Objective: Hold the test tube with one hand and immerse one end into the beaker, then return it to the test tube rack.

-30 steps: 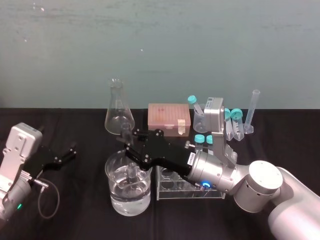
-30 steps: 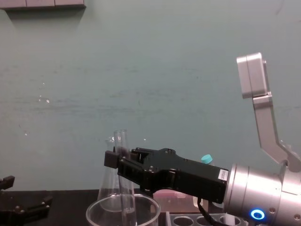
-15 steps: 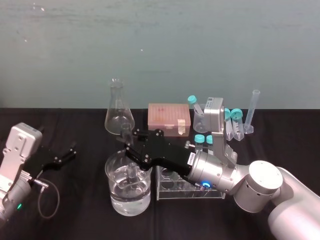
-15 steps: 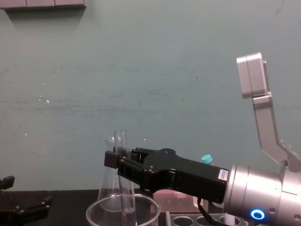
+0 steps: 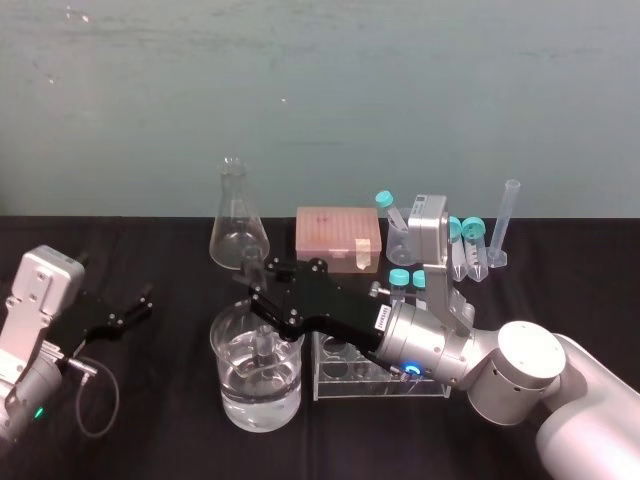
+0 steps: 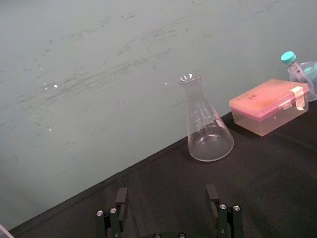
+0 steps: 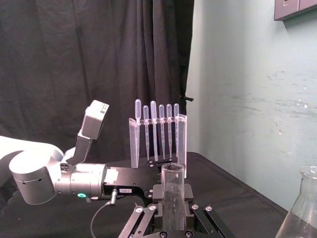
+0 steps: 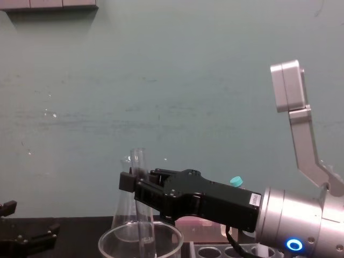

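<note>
Glass test tube [image 5: 253, 264] stands nearly upright at lower centre, clamped in the fingers of the right gripper [image 5: 258, 290]. Its lower end sits in the water of the beaker [image 5: 232, 400], just left of the test tube rack [image 5: 345, 372]. Left gripper [image 5: 125, 315] is held above the counter [image 5: 170, 440] at lower left, fingers apart.

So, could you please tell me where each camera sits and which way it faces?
Head: high, looking forward and down; shows left end effector and right end effector holding the tube in the beaker.
Chest: lower, looking forward across the beaker; both end effectors show.
Left wrist: on the left arm, facing the flask; its fingers show.
Right wrist: on the right arm, looking past the tube toward the left arm.
Head and chest share tube and beaker.
</note>
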